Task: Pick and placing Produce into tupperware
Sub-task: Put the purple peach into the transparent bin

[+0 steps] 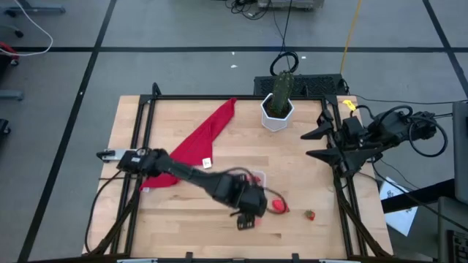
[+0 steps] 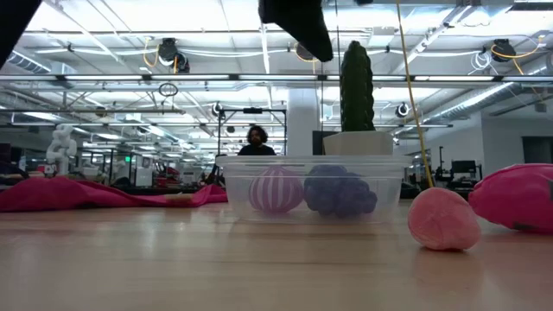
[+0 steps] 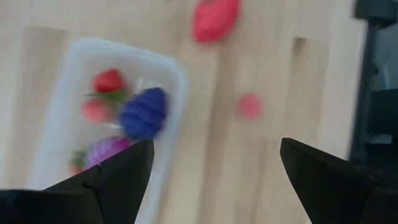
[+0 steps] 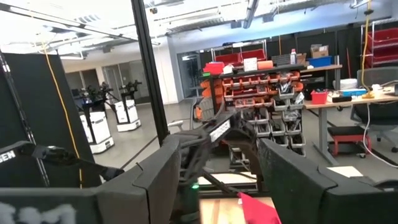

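The clear tupperware [image 3: 68, 93] stands on the table and holds a purple grape cluster [image 3: 144, 112], a red strawberry [image 3: 109, 81] and a pink striped piece [image 3: 106, 152]; the low view shows the tupperware [image 2: 311, 168] side-on. Outside it lie a red piece [image 1: 278, 207] and a small red-pink one [image 1: 310, 215]. My left gripper [image 1: 248, 212] hovers open above the table just near of the tupperware [image 1: 257, 178], and in its wrist view the left gripper [image 3: 214, 146] holds nothing. My right gripper [image 1: 319, 144] waits open at the table's right edge.
A long red cloth [image 1: 197, 142] lies across the table's left-centre, partly under my left arm. A white hexagonal pot with a green cactus [image 1: 278, 109] stands at the far edge. A dark frame rail [image 1: 344, 190] runs along the right side. A person [image 2: 256, 140] sits far behind.
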You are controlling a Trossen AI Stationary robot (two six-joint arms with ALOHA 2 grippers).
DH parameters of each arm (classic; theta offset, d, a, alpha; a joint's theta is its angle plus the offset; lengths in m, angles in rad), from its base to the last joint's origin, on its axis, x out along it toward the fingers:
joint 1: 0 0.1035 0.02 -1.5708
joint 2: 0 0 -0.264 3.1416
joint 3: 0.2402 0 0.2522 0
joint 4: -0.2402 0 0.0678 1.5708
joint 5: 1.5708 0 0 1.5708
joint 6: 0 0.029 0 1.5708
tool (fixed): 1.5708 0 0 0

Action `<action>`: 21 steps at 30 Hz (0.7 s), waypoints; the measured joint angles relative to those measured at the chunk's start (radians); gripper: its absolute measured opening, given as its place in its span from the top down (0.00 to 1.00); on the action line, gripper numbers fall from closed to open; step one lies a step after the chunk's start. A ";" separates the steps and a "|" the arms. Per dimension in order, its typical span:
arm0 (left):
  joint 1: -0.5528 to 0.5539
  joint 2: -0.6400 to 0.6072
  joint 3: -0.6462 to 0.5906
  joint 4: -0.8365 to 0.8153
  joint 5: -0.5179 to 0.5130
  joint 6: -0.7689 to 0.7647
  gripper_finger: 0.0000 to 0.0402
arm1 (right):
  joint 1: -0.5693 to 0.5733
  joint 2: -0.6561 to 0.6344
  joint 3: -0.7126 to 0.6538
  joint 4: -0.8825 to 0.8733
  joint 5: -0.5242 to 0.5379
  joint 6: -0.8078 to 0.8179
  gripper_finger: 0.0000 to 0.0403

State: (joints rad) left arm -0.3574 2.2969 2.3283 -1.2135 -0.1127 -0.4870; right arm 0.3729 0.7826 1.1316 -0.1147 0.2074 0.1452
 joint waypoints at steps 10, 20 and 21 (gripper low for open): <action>-0.062 0.128 0.000 0.154 0.072 -0.059 0.10 | 0.000 0.004 0.000 -0.004 0.000 0.055 0.48; -0.036 0.179 -0.004 0.215 0.064 -0.080 0.09 | 0.000 0.004 0.000 -0.008 0.000 0.056 0.48; -0.036 0.181 -0.005 0.227 0.062 -0.079 0.09 | 0.000 0.004 0.000 -0.009 0.000 0.056 0.48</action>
State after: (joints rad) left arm -0.3931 2.4774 2.3231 -0.9864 -0.0504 -0.5658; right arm 0.3729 0.7864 1.1316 -0.1238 0.2070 0.2012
